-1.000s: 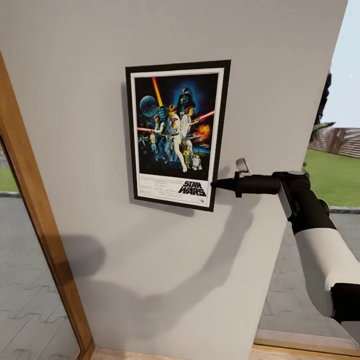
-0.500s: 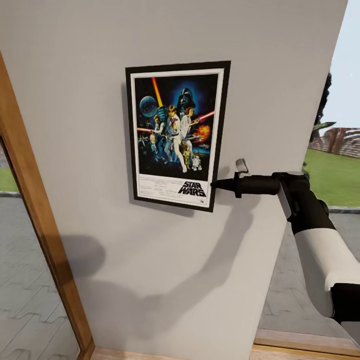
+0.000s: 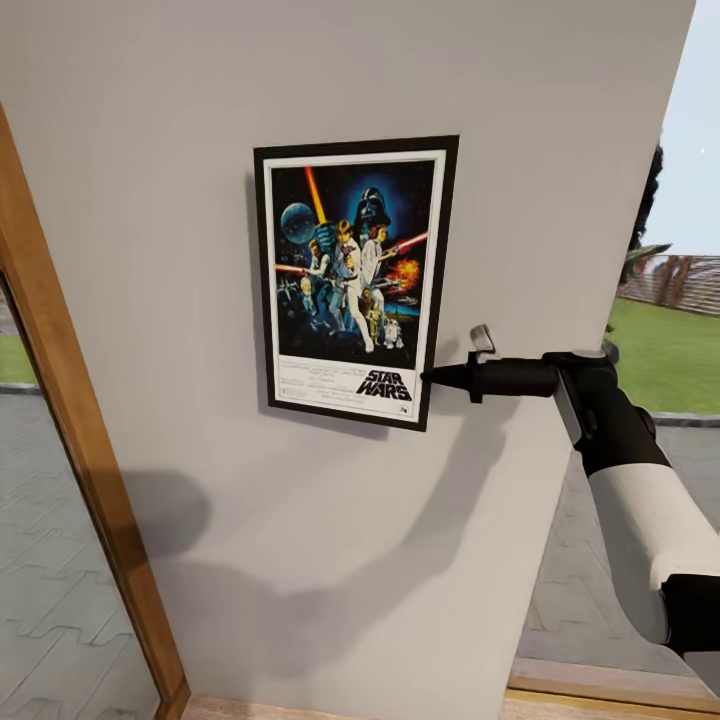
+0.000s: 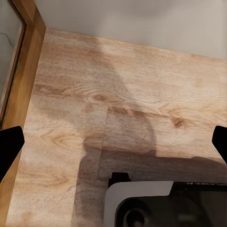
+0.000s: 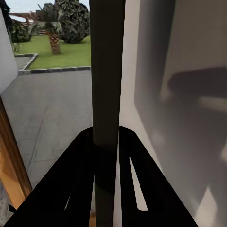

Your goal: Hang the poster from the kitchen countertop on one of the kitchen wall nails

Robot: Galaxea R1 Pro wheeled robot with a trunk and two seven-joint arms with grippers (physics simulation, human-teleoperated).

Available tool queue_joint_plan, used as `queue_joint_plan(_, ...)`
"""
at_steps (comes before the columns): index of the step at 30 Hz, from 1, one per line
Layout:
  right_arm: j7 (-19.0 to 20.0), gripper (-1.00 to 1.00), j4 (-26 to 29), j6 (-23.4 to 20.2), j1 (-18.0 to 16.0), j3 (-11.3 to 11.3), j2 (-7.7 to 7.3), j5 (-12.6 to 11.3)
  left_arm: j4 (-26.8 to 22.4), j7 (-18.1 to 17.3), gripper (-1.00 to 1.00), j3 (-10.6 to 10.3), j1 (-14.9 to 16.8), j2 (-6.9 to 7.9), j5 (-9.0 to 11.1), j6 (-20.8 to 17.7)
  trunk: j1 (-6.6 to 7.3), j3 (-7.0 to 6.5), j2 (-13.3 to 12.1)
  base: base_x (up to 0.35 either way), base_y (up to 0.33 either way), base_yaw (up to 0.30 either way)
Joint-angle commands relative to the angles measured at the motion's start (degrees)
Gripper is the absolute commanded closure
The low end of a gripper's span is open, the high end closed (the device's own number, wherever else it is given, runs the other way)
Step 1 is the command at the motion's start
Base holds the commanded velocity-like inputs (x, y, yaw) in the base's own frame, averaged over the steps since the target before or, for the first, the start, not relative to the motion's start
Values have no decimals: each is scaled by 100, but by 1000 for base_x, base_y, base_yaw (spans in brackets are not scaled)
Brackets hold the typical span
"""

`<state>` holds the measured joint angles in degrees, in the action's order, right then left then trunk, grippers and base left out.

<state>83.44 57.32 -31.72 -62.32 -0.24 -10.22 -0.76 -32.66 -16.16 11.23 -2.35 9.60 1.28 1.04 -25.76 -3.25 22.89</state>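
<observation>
Head view, poster (image 3: 355,280): hangs upright and flat against the pale grey wall (image 3: 180,120), its black frame slightly off square to the picture; the "STAR WARS" lettering sits at its lower right.
Head view, right gripper (image 3: 432,377): reaches in level from the right, its dark tip meeting the poster's right edge near the lower corner; the arm's white forearm (image 3: 650,530) fills the lower right.
Head view, surroundings: a wooden door frame (image 3: 70,440) runs down the left side with paving beyond it; to the right of the wall are lawn (image 3: 665,355), a fence and sky. The arm's shadow falls on the wall below the poster.
Left wrist view, left gripper (image 4: 113,146): fingers spread wide at both sides of the picture, nothing between them, above a wood plank floor (image 4: 127,104); the robot's own white and black body (image 4: 161,203) lies beneath.
Right wrist view, right gripper (image 5: 105,137): the two black fingers (image 5: 80,179) are clamped on the poster's dark frame edge (image 5: 107,66), seen end-on, with the grey wall (image 5: 189,94) close on one side and paving, palms and grass on the other.
</observation>
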Motion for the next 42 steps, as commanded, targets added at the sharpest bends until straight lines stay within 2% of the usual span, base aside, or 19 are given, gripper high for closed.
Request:
queue_joint_plan(1, 27, 100, -1, -80, -1, -2, 1, -11, -3, -35, -100, 19, -2, -2, 13, 2, -2, 1, 3, 0, 0, 0)
queue_joint_plan(32, 14, 100, 60, -89, 0, -11, 2, -11, -5, -36, -100, 19, -2, -2, 13, 2, -2, 1, 3, 0, 0, 0)
queue_joint_plan(42, 14, 100, 60, -89, 0, -10, 2, -11, -12, -35, -100, 19, -2, -2, 13, 2, -2, 1, 3, 0, 80, 0)
